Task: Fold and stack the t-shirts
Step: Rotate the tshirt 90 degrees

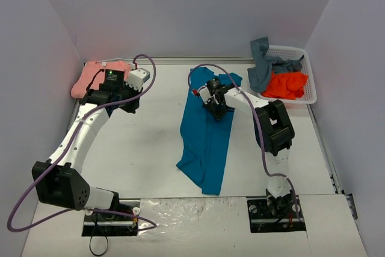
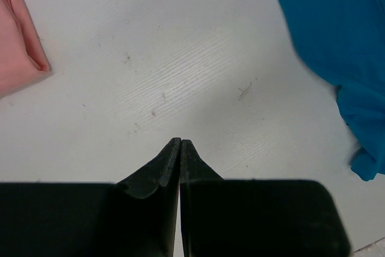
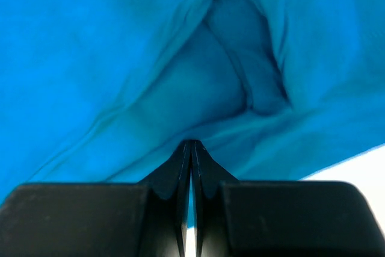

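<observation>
1. The salmon-pink t-shirt (image 1: pixel 96 77) lies folded in a small bundle far to the left of the teal-blue t-shirt (image 1: pixel 207 139), at the back left corner of the table (image 1: pixel 150 154). In the left wrist view its edge (image 2: pixel 18 52) shows at the left border.
2. The left gripper (image 2: pixel 180 144) hangs between the pink bundle and the teal-blue t-shirt, over bare table. Its jaws are pressed together with nothing between them.
3. The teal-blue t-shirt lies in the middle of the table as a long strip running from back to front, its front end spreading a little to the left.
4. The right gripper (image 3: pixel 192 144) sits on the back part of the teal-blue t-shirt. Its jaws are closed, pinching the teal cloth, and creases run from the cloth towards the tips.
5. The white basket (image 1: pixel 311 71) stands well to the right of the teal-blue t-shirt, at the back right.
6. The grey-blue t-shirt (image 1: pixel 263 67) hangs crumpled over the basket's left rim.
7. The orange t-shirt (image 1: pixel 287 85) lies bunched inside the basket, just right of the grey-blue one and touching it.
</observation>
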{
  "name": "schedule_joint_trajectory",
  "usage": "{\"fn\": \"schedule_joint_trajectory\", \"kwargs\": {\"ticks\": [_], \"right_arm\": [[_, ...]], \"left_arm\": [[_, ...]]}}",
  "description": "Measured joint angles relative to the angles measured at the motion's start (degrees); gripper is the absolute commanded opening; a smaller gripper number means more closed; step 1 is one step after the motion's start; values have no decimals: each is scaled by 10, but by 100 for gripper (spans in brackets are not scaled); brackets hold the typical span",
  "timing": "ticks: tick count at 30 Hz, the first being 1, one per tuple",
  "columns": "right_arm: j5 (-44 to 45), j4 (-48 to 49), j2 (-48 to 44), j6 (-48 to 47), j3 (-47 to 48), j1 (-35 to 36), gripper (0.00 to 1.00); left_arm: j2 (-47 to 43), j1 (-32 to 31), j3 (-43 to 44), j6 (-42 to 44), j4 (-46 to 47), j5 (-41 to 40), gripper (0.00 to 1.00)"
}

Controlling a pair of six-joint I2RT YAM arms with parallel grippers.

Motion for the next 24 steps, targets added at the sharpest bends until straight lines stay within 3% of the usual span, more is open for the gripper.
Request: {"fn": "schedule_joint_trajectory", "kwargs": {"ticks": [14,24], "right_arm": [[18,-10,99,0,145,-5,0],[27,-26,204,-9,318,-41,0]], "left_arm": [[0,17,-10,-2,5,-12,2],[17,23,-10,-2,6,-22,2]]}}
